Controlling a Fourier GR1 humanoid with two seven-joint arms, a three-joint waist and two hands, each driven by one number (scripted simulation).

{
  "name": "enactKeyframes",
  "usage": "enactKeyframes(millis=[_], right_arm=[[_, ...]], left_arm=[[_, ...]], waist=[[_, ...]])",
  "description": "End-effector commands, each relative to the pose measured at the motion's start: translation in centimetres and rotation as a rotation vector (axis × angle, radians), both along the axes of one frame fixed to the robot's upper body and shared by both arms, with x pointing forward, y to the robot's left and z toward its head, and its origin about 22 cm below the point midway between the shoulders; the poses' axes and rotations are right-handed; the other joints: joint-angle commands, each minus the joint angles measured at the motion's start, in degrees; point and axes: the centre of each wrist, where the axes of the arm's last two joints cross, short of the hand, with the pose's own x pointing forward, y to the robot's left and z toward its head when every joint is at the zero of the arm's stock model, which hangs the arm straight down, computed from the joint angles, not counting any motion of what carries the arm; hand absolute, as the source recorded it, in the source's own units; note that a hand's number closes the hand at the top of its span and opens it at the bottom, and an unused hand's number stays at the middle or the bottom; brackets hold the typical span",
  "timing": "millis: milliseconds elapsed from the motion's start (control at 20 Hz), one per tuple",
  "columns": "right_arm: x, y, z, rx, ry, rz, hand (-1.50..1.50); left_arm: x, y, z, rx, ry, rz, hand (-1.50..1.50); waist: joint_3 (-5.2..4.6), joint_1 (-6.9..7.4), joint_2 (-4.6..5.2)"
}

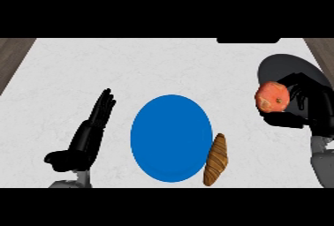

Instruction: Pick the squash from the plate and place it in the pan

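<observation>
Two hands show over the white table (163, 62): the right hand (306, 108) at the far right has its fingers (287, 119) curled round the orange squash (272, 97), holding it above the near-left part of the dark pan (290, 66), well apart from the blue plate (172, 137) at the centre. Left hand (91, 132) rests at the near left of the plate, fingers (104, 103) straight, pressed together, pointing far, touching nothing. One brown bread loaf (216, 160) lies on the table just beside the plate's near-right rim.
</observation>
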Motion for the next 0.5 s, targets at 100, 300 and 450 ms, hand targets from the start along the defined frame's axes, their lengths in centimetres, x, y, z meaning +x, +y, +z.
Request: enactKeyframes(millis=[100,300,450], right_arm=[[2.6,-6.5,-2.5,-0.033,-0.097,-0.105,1.5],[5.8,-8.1,-1.1,-0.149,-0.188,-0.208,1.5],[6.0,-8.7,-5.0,-0.082,-0.225,-0.252,1.5]], left_arm=[[0.6,-0.2,0.0,-0.007,-0.005,-0.024,0.0],[0.6,-0.6,-1.0,0.007,-0.005,-0.028,0.0],[0.8,0.9,-0.9,-0.003,-0.01,-0.013,0.0]], waist=[[0.05,0.46,0.25],[0.05,1.33,0.48],[0.13,1.7,0.64]])
